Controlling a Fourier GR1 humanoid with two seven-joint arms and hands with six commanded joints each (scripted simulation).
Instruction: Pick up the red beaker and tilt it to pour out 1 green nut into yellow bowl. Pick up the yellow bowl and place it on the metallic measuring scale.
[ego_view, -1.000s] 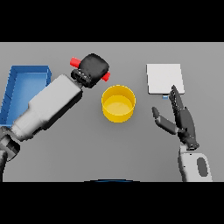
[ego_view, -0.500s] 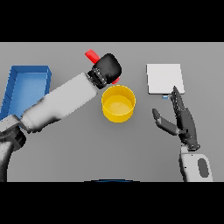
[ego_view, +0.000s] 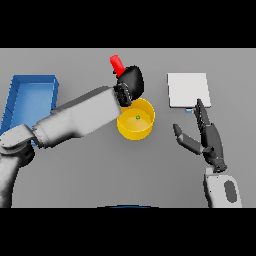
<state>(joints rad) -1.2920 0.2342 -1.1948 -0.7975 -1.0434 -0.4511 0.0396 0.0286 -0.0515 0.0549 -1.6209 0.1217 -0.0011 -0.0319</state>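
My left hand (ego_view: 132, 83) is shut on the red beaker (ego_view: 116, 64), which sticks out tilted above and behind the yellow bowl (ego_view: 135, 128). Most of the beaker is hidden by the hand. One small green nut (ego_view: 138, 117) lies on the bowl's floor. The bowl stands on the table at the middle, its left rim partly covered by my left wrist. The metallic measuring scale (ego_view: 187, 90) is a pale square plate at the back right. My right hand (ego_view: 209, 138) stands open just right of the bowl, below the scale, touching nothing.
A blue tray (ego_view: 29, 102) lies at the far left, partly behind my left forearm. My left forearm crosses the table from the lower left to the bowl.
My left hand has carried the red beaker to the right, from beside the blue tray to over the bowl's back rim. A green nut now lies in the bowl. The right hand has stayed still.
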